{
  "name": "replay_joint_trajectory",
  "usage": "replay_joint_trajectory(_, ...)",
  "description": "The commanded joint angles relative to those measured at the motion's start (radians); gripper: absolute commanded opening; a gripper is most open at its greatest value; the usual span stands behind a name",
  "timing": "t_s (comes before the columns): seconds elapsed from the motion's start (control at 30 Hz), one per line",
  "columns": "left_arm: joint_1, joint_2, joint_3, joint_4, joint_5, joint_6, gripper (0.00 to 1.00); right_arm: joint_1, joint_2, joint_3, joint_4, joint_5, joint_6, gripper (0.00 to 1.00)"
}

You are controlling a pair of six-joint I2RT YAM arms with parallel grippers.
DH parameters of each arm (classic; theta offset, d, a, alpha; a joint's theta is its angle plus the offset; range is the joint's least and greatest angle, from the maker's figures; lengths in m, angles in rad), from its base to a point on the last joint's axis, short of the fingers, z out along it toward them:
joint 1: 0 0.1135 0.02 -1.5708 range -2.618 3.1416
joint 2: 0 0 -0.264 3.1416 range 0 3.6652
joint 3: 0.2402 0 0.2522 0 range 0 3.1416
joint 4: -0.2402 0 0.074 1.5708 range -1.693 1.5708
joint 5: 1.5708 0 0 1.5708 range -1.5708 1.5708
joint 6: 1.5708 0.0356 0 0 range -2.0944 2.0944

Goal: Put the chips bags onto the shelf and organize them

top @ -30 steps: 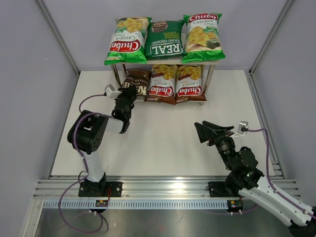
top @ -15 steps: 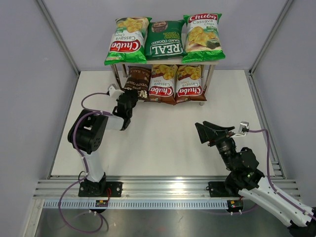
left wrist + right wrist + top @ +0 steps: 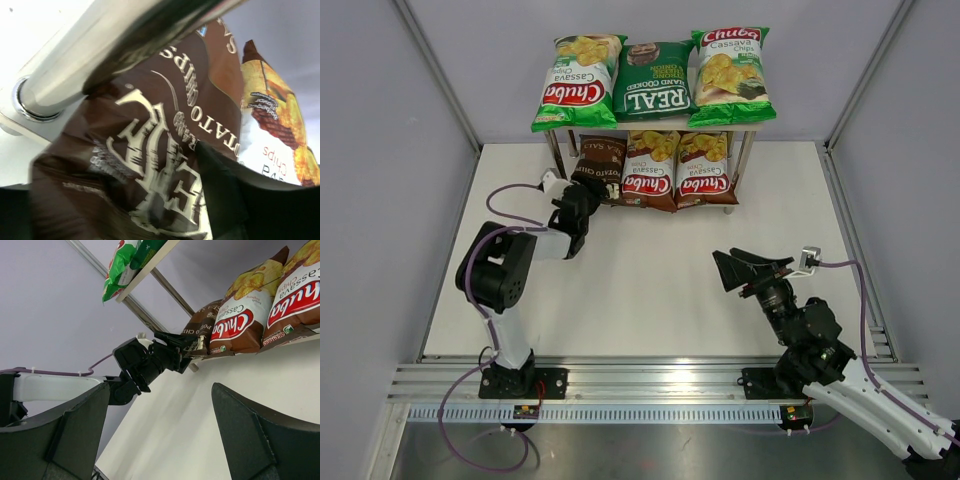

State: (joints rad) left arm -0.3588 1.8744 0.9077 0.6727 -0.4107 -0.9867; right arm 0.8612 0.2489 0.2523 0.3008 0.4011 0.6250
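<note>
A white table fills the middle of the top view, matt and bare over most of its surface. Plain pale grey walls close it in at the back and on both sides. Two thin aluminium struts run slantwise up the back corners, one on the left and one on the right. Along the table's near edge lies a broad slotted aluminium rail, and below it a strip of dull grey metal flooring
</note>
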Motion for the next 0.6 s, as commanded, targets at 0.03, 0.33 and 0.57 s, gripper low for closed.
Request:
replay_joint_trajectory(0.03,0.0,-0.07,0.0,-0.099,0.003,0.028,0.78,0.001,0.009,0.05,-0.028,0.021,-0.027,0.91)
replay_joint_trajectory(0.33,0.006,-0.22,-0.058,-0.211,-0.022,0.051,0.99,0.001,0.166,0.156,-0.132,-0.008,-0.068,0.91)
replay_joint_trajectory(0.57,0.024,-0.388,-0.119,-0.334,-0.04,0.086,0.99,0.001,0.36,0.295,-0.275,-0.028,-0.094,0.93)
